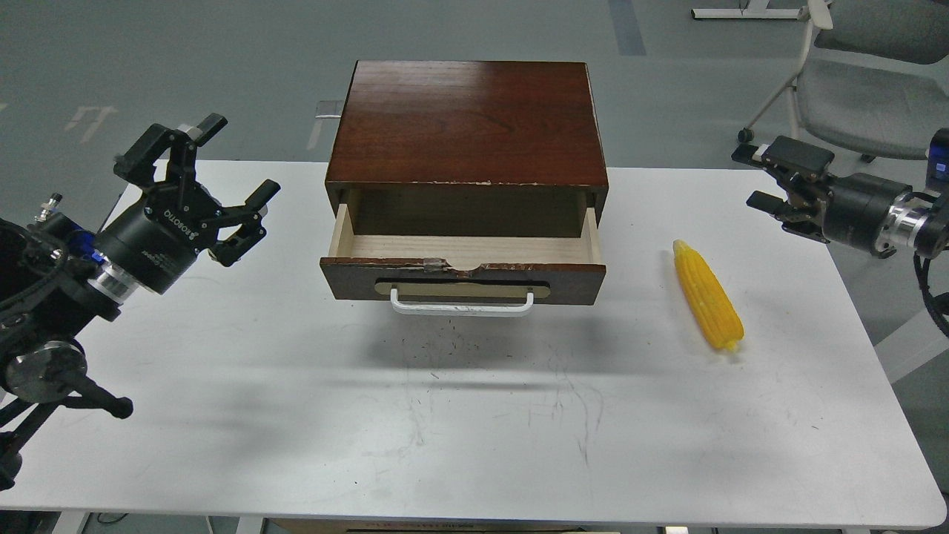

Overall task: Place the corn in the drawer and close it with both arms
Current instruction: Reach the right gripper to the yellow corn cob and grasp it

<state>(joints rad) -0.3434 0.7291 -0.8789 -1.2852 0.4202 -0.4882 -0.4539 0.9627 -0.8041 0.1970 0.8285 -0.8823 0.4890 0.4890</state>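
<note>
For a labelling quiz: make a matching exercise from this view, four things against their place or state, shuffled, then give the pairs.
Things:
1. corn
2. drawer
3. left gripper
4. right gripper

Places or states:
A. pulled open, nothing inside
B. open, above the table's left side
C. lying on the table, right of the cabinet
D. open, at the table's far right edge

Pairs: 1-C, 2-A, 3-B, 4-D

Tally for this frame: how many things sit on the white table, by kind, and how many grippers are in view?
Corn: 1
Cabinet with open drawer: 1
Grippers: 2, left and right, both open
Total: 4
</note>
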